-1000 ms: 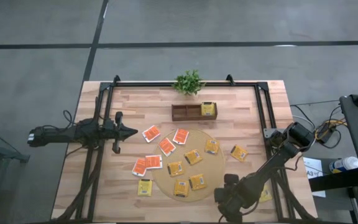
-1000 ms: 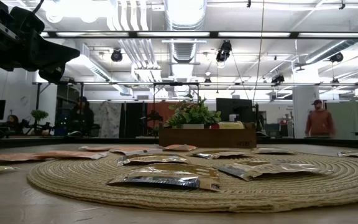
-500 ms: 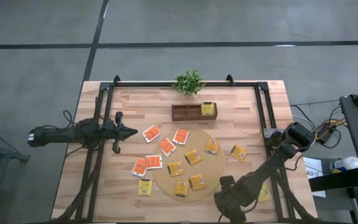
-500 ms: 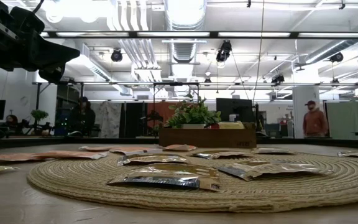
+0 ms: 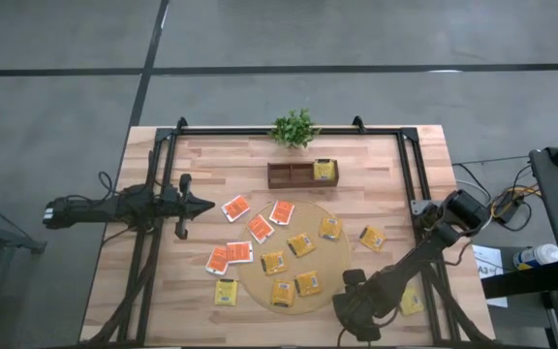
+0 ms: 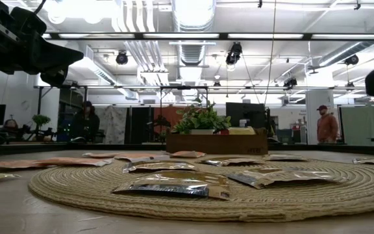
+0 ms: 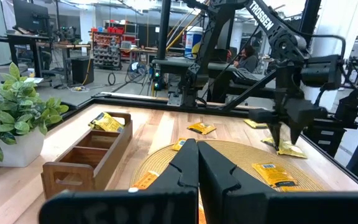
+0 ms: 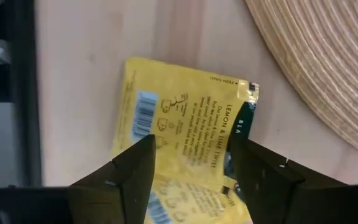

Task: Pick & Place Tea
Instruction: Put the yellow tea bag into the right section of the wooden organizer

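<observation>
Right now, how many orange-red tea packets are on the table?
5 orange-red packets: one on bare wood, far-left of the mat; two at the mat's far-left rim; two side by side left of the mat. The right arm may hide others.

right gripper (image 8: 191, 163) | lowered toward the table | person (image 6: 326, 127) stepped sideways

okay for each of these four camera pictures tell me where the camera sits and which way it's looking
High view: overhead, straight down on the table; both arms show.
Low view: at tabletop height, level across the round mat into the room; dark arm parts at the upper corners.
Left wrist view: on the left arm, over its shut left hand toward the wooden tray.
Right wrist view: on the right arm, its open right hand above a yellow tea packet.
Shared: the mat shows in all four.
</observation>
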Action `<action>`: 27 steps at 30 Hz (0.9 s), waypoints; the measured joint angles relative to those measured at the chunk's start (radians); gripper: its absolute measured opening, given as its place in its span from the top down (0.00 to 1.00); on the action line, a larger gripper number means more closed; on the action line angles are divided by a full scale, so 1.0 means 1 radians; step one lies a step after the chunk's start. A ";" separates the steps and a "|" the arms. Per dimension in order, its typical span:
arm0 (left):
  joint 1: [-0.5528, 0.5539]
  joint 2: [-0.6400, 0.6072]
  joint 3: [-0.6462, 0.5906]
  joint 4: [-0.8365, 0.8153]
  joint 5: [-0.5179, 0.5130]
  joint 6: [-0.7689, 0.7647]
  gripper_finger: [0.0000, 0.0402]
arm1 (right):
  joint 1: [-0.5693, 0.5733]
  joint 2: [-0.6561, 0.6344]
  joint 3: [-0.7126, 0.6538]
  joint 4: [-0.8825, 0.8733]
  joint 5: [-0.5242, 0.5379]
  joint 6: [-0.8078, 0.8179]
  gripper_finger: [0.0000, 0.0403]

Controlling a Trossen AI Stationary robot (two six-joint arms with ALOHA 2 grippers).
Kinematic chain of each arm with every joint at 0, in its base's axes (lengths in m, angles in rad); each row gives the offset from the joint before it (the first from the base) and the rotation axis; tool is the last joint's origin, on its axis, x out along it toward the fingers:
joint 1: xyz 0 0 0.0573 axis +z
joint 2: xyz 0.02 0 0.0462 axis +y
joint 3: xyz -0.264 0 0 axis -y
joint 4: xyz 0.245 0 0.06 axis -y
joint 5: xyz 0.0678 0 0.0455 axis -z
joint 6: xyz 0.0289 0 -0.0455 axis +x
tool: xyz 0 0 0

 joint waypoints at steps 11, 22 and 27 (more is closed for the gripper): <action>0.000 0.000 0.000 0.000 0.000 0.000 1.00 | -0.020 -0.003 -0.060 0.058 0.001 -0.008 0.53; 0.000 0.000 0.000 0.001 0.000 0.000 1.00 | -0.031 -0.005 -0.082 0.067 -0.006 -0.008 0.84; 0.000 0.000 0.000 0.001 0.000 0.000 1.00 | -0.038 -0.004 -0.084 0.070 -0.013 -0.012 0.94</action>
